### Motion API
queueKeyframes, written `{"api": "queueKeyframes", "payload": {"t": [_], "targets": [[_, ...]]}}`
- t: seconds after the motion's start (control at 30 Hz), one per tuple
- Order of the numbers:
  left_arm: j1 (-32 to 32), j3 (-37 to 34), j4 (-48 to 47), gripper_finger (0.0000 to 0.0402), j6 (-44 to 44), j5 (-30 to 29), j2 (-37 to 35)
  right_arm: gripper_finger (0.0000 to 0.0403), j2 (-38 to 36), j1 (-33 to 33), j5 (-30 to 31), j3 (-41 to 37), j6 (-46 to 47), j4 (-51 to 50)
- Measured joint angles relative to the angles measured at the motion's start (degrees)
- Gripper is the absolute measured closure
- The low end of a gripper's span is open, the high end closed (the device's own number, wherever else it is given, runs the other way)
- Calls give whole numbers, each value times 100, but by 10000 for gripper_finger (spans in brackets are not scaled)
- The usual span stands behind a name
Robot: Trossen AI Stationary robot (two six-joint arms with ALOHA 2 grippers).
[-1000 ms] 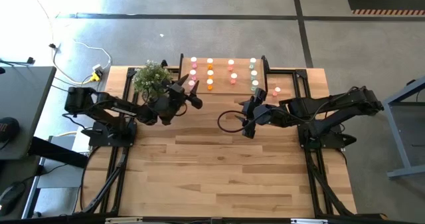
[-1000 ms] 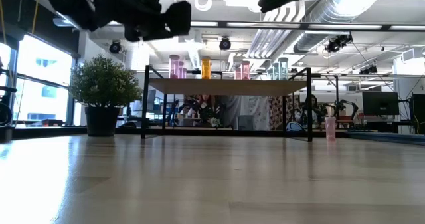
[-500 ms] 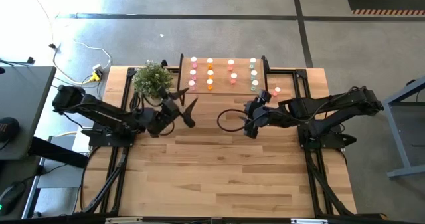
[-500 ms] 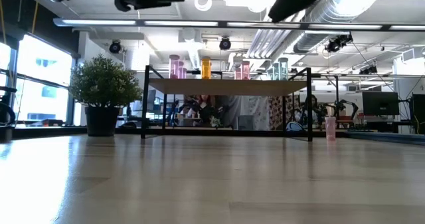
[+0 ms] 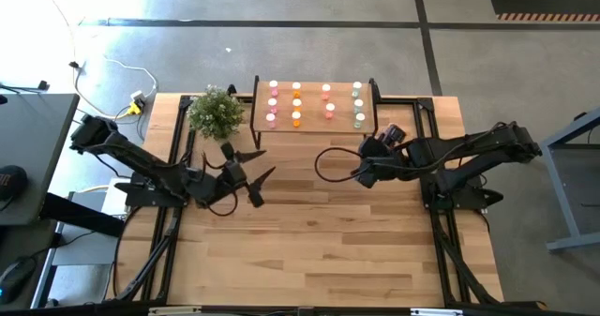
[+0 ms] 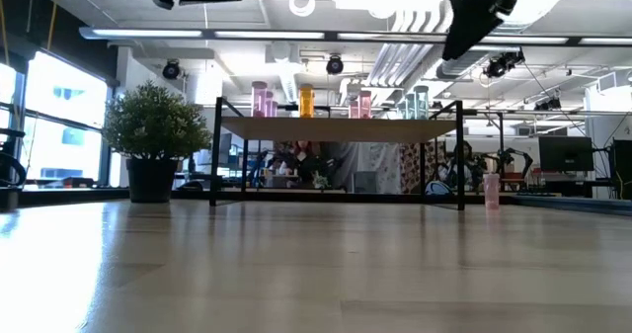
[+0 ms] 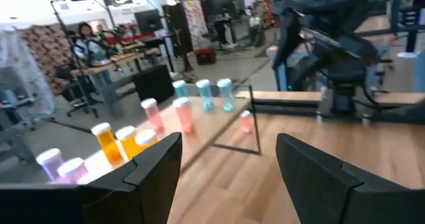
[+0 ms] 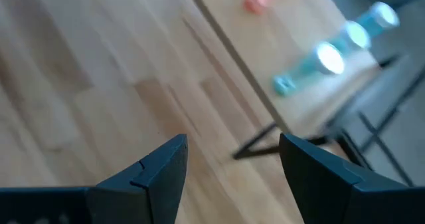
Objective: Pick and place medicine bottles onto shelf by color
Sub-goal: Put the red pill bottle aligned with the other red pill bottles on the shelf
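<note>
I hold my right gripper (image 5: 373,166) with empty jaws apart near the shelf's (image 5: 315,119) right end, above the stray pink bottle (image 6: 491,190); left gripper (image 5: 246,172), jaws apart and empty, draws back from the shelf's left end.

You will find no text, label, brand, number or sign that can be read in any view: the tiny round medicine bottles (image 5: 296,105) on the small light-wood shelf (image 5: 314,117) with thin black legs show only blank coloured sides.
</note>
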Motion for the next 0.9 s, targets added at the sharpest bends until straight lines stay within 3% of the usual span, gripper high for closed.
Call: {"api": "queueKeyframes", "payload": {"t": [0.23,0.53,0.67,0.9], "targets": [[-442,0,-546,168,-433,3,0,174,0,211,570,0,931,-1060],[-1021,0,-689,168,-571,5,-20,174,0,333,852,-5,1919,-1986],[-1269,0,-694,168,-609,21,-20,174,-35,331,1007,-349,2309,-2004],[-1464,0,-1064,168,-1089,657,-22,174,-35,322,987,-1143,2974,-1848]]}}
